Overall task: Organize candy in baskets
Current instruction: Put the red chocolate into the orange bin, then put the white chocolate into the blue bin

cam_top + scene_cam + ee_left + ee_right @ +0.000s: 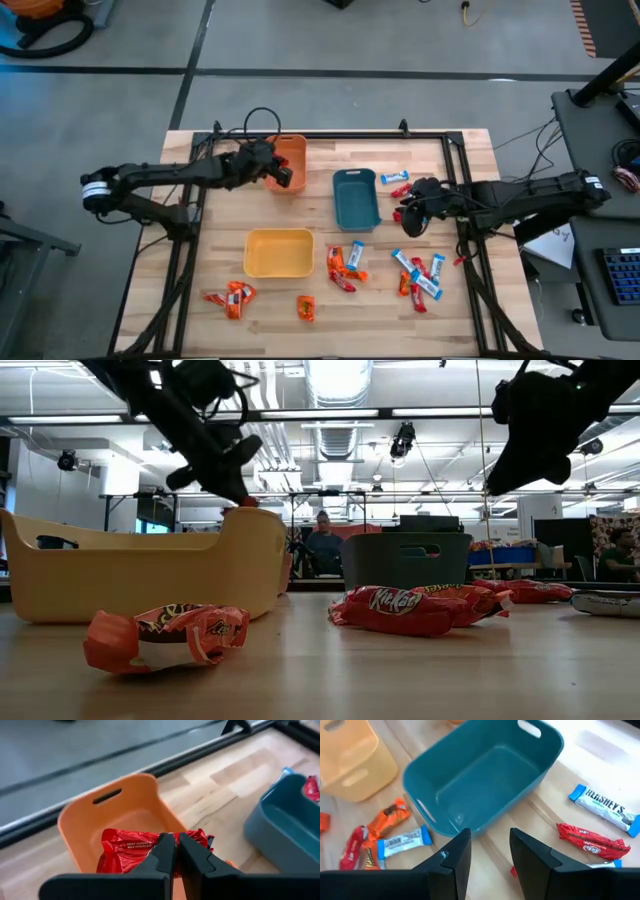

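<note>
Left pincer (176, 851): you see its fingers pressed together on a red candy bar (131, 851), held up over the orange basket (115, 812); in the high view this pincer (283, 176) reaches over that basket from the left.
Right pincer (490, 851): your fingers stand apart with nothing between them, hanging above the tabletop (545, 827) just beside the teal basket (485, 775); in the high view it (412, 215) is to the right of that basket.
Orange basket (288, 160): at the far side of the tabletop, left of the teal basket; you cannot tell whether anything lies inside it.
Teal basket (356, 198): near the middle of the tabletop, empty as far as you can see from the right wrist view.
Yellow basket (279, 252): nearer the front edge, left of centre, nothing showing inside from above.
Loose candy: a red and orange cluster (345, 268) just right of the yellow basket; blue-and-white and red bars (420, 278) farther right; a blue-and-white bar (394, 177) and a red bar (400, 190) beside the teal basket's far right corner; orange pieces (232, 297) and one more (306, 308) near the front edge.
Low view: an orange wrapped piece (165, 637) and a red bar (395, 608) lie on the tabletop closest to you.
</note>
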Motion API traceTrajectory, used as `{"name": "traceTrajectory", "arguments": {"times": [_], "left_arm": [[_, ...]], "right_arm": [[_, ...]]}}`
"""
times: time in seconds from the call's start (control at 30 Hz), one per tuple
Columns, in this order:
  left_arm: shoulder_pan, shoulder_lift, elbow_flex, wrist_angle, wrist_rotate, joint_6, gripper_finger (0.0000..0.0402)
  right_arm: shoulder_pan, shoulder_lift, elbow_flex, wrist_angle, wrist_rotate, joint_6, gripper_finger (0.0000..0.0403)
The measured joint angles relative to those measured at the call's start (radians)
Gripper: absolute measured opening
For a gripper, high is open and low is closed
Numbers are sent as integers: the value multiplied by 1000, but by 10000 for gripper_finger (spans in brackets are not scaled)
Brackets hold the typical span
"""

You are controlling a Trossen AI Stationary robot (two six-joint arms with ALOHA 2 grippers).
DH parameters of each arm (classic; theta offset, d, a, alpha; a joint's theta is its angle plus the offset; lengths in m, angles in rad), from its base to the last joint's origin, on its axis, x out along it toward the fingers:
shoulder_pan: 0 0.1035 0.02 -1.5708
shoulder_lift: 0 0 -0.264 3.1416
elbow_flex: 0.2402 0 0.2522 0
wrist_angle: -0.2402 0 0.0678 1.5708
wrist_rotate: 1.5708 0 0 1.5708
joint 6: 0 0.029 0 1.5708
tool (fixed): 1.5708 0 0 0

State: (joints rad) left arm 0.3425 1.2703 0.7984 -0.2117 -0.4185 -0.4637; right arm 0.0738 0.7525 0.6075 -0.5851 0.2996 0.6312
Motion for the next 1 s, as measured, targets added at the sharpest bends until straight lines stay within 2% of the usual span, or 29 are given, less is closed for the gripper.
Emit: {"name": "traceTrajectory", "arguments": {"times": [0.37,0.67,0.8,0.93,1.0], "left_arm": [[6,90,40,7,18,87,4],[6,147,58,2,19,173,62],[6,148,58,-1,19,227,90],[-2,109,58,-1,27,281,109],[-12,82,58,-1,72,284,113]], "right_arm": [[0,94,0,13,-1,63,127],[0,127,4,41,-34,103,127],[0,126,14,42,-127,159,127],[0,128,32,43,-317,249,128],[0,133,38,37,-420,314,127]]}}
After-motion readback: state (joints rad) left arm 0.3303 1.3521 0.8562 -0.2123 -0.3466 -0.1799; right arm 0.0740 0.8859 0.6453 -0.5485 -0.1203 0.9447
